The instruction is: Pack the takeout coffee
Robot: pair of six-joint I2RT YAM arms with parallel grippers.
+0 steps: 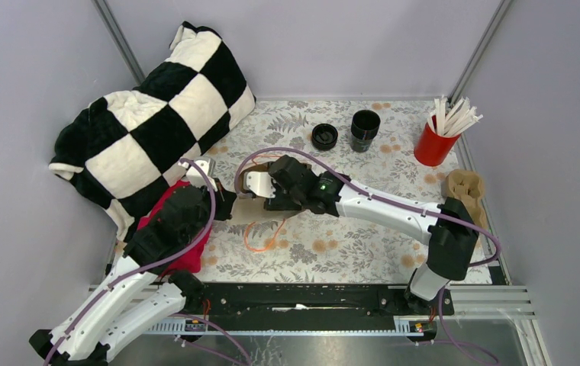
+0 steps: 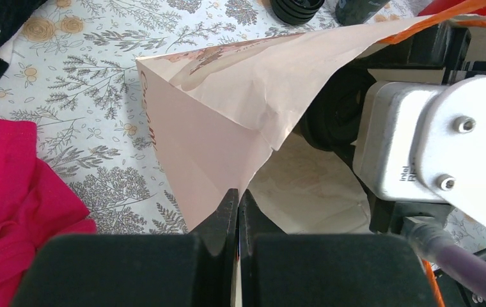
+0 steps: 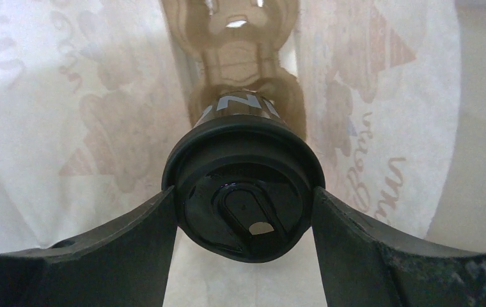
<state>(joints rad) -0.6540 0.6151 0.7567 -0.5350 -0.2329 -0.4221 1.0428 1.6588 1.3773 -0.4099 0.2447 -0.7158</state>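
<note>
Our left fingers (image 2: 227, 211) are shut tight on the edge of the paper bag (image 2: 240, 96), pinching one thin wall so that the mouth gapes toward the other arm. Our right fingers (image 3: 164, 214) stand wide and press on either side of the black lid of the coffee cup (image 3: 243, 166), which they are gripping. The cup is already inside the bag, base pointing deeper in and paper all around it. We cannot tell whether it rests on anything.

We judge the cup a light thing with a soft wall that would dent under a hard squeeze. The lid rim is the stiffest part, so the present hold there looks sensible. The plastic is glossy and could slip, and a sideways tug might pop the lid off. The sip hole means tilting is risky if the cup is filled, which we cannot see. The bag is thin, creased and floppy, and will sag once released.

White letters on the cup's side show only in part and cannot be read. The bag carries reddish script and printed figures, which we cannot make out. The grey camera housing (image 2: 413, 147) on the right wrist reads "Intel". Beyond, a red cloth (image 2: 10, 192) lies on the flowered desk (image 1: 333, 244).
</note>
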